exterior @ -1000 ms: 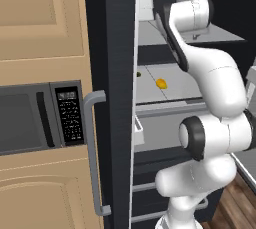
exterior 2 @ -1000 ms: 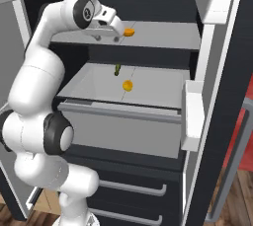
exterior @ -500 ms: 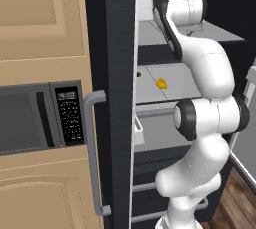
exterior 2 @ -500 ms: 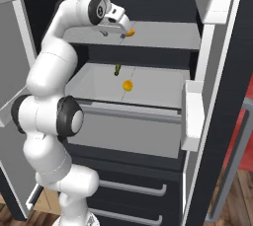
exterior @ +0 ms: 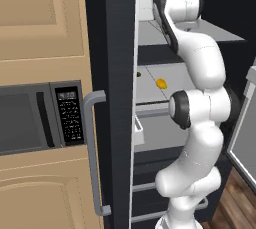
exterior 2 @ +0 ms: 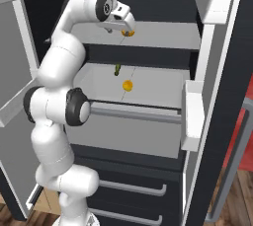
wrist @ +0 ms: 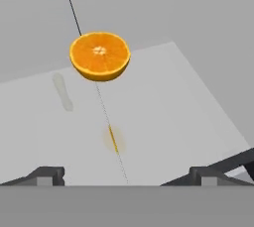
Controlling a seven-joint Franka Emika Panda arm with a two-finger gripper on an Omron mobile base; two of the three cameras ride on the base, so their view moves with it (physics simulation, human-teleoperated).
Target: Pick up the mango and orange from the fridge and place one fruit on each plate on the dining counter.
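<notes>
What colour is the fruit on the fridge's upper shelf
Deep orange; the orange is a cut half with a paler centre, clearest in the hand view.

The hand (exterior 2: 120,27) hangs open over the orange (exterior 2: 128,33) on the fridge (exterior 2: 163,37) upper shelf; mango (exterior 2: 127,86) below.

- The orange (wrist: 99,56), a deep-orange half with its cut face up, sat on the upper grey shelf of the fridge (exterior 2: 217,96)
- The mango (exterior 2: 127,86), small and yellow-orange, lay on the shelf below, near a thin green vegetable (exterior 2: 117,69)
</notes>
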